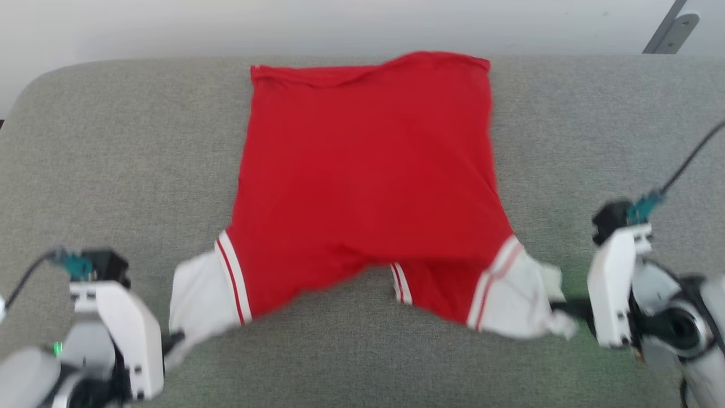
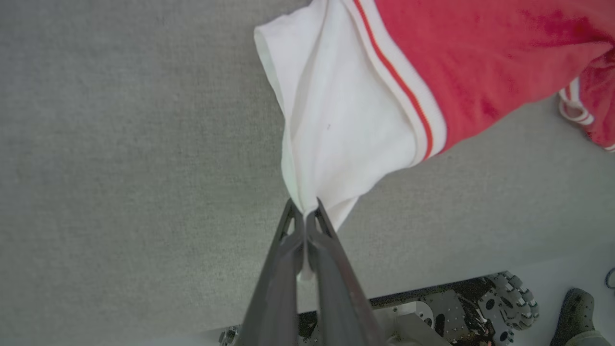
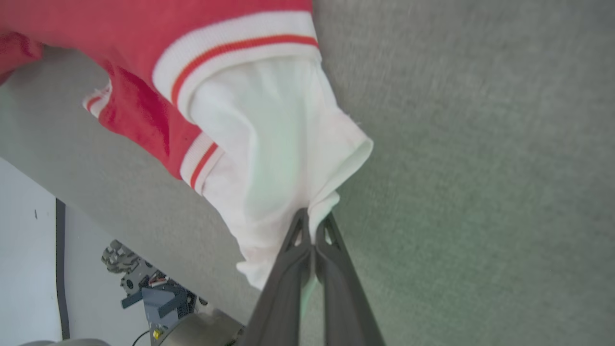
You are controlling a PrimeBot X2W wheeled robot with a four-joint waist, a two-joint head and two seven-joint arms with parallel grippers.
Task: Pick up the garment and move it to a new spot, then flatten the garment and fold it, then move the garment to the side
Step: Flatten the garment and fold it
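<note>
Red garment lies spread across the counter — left hand and right hand each clamped on a white sleeve end, near side — apparently tensioning it flat for folding.

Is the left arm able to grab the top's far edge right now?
Probably not yet: the left gripper is shut on the garment at its white sleeve end, so it must let go first; nothing else blocks the way.
</note>
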